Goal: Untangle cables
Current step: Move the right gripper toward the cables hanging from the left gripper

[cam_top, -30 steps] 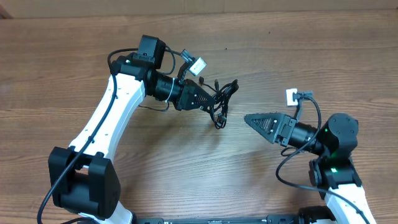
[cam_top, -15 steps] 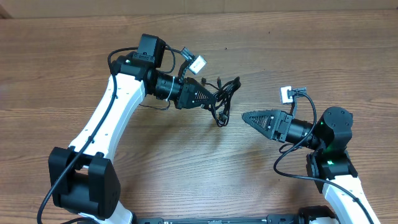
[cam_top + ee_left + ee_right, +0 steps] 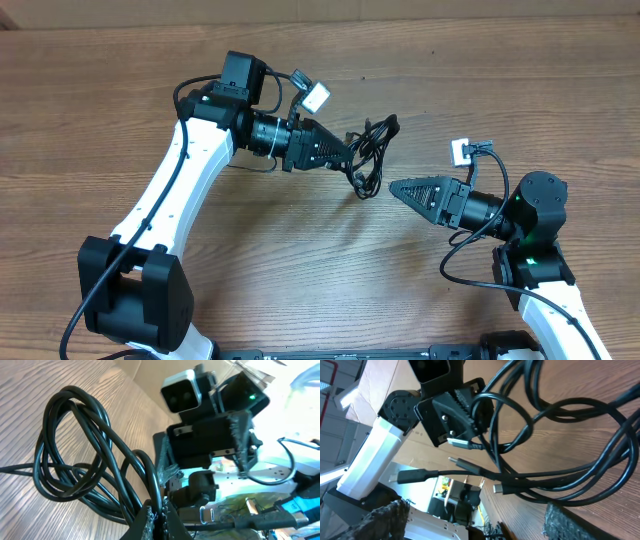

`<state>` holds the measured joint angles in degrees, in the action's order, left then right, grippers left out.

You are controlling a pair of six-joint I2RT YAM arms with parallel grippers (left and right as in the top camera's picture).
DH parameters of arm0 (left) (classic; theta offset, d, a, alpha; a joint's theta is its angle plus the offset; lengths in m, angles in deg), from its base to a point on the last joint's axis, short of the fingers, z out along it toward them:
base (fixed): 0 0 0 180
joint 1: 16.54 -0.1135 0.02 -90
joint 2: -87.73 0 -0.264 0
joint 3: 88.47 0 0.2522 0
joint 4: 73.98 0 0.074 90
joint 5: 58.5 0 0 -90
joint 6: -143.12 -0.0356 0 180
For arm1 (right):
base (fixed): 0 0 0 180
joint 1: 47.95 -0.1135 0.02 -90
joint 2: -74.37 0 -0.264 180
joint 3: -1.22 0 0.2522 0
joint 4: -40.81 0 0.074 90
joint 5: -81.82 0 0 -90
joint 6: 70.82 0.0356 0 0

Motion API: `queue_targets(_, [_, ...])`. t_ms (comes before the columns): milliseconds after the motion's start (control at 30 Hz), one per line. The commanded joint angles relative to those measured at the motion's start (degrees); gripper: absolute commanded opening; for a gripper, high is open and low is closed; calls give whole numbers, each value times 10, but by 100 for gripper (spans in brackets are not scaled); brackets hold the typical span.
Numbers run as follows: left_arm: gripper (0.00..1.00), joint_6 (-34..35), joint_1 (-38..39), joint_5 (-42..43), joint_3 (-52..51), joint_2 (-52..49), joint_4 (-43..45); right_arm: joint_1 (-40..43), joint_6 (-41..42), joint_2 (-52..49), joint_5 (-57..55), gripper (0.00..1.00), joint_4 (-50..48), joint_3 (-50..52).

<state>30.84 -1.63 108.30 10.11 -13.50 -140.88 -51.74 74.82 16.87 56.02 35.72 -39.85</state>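
The left end effector (image 3: 347,155) has its black, ridged fingers (image 3: 150,522) pressed together, pinching the cables (image 3: 372,148) between the tips. From that pinch the cables (image 3: 75,455) fan out as a loose bundle of thin, glossy black round cords, looped several times over one another above the wood-grain bench (image 3: 120,120).

The right end effector (image 3: 398,187) points left at the lower end of the bundle and sits just beside it; whether it touches cannot be told. Its rough-textured dark fingers (image 3: 390,515) stand spread wide apart, with the cables (image 3: 560,435) crossing ahead of the gap and nothing gripped between them.

In the right wrist view, several flat silver plug tips (image 3: 462,442) on short black moulded ends stick out of the tangle. Next to them is a longer all-black connector (image 3: 415,476).

The bundle lies between the two end effectors, at the middle of the bench. A small white-faced camera is mounted on the left arm's wrist and another (image 3: 466,152) on the right arm's; any print on them is too small to read.
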Motion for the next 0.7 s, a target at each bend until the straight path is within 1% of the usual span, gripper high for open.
queue_targets(0, [4, -57, -2, 64, 17, 20, 2, 1, -2, 0, 0, 84, -3, -12])
queue_targets(67, [4, -76, -1, 73, 17, 20, 1, 1, -5, 0, 0, 83, -4, -12])
queue_targets(200, [4, -83, 5, 73, 17, 20, 1, 1, -30, 0, 0, 79, -4, -13])
queue_targets(400, [4, -87, 28, 76, 17, 20, 5, 1, -80, 0, 0, 64, -4, -12])
queue_targets(533, [4, -87, 39, 75, 17, 20, 8, 1, -80, 0, 0, 62, -16, -13])
queue_targets(667, [4, -83, 44, 84, 17, 20, 7, 1, -92, 0, 0, 59, -54, -13])
